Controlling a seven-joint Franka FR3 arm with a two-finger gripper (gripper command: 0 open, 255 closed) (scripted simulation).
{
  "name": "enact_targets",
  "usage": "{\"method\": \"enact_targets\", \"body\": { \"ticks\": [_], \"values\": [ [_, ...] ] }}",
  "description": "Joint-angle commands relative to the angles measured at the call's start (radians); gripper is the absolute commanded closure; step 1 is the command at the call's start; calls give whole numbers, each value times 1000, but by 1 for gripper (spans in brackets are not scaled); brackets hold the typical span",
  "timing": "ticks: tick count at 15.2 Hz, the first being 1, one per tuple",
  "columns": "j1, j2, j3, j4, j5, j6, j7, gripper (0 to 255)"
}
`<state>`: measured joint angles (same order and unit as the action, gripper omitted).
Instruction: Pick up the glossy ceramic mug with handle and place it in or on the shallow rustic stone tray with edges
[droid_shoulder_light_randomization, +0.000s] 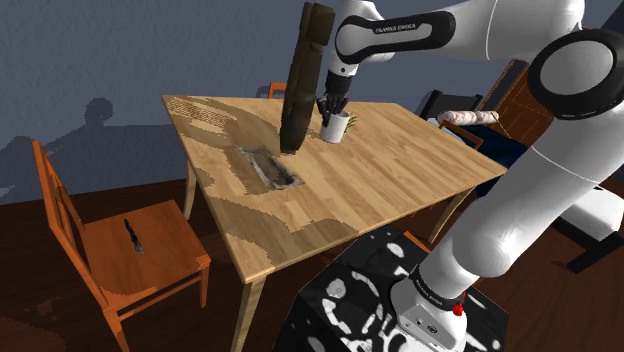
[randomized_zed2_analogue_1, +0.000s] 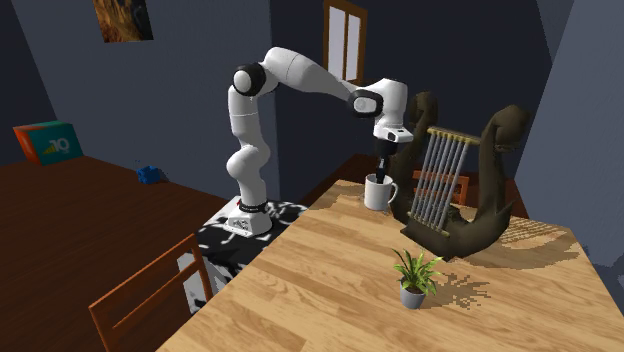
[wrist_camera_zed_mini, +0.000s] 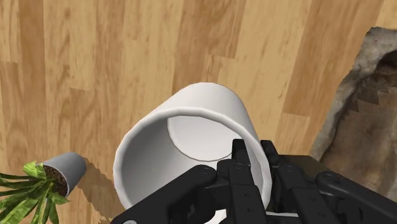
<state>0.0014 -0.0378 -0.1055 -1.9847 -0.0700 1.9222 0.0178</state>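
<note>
You see the gripper (randomized_zed2_analogue_1: 382, 174) closed on the rim of the white mug (randomized_zed2_analogue_1: 379, 194), one finger inside and one outside. The mug is upright, just beside the harp (randomized_zed2_analogue_1: 455, 190). The grey tray (droid_shoulder_light_randomization: 270, 168) lies at the harp's foot.

The setting is a room in a home. A wooden table (droid_shoulder_light_randomization: 400, 165) with chairs (droid_shoulder_light_randomization: 165, 255) stands on dark floorboards (randomized_zed2_analogue_1: 90, 215); a picture (randomized_zed2_analogue_1: 122, 18) hangs on the blue wall (randomized_zed2_analogue_1: 180, 80).
</note>
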Motion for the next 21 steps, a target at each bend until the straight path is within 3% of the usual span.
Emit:
{"method": "enact_targets", "body": {
  "ticks": [1, 8, 15, 21],
  "values": [
    [24, 29, 26, 44, 6, -16, 49, 255],
    [100, 147, 96, 205, 13, -68, 190, 255],
    [179, 309, 149, 439, 6, -147, 319, 255],
    [180, 319, 149, 385, 5, -84, 325, 255]
  ]
}}
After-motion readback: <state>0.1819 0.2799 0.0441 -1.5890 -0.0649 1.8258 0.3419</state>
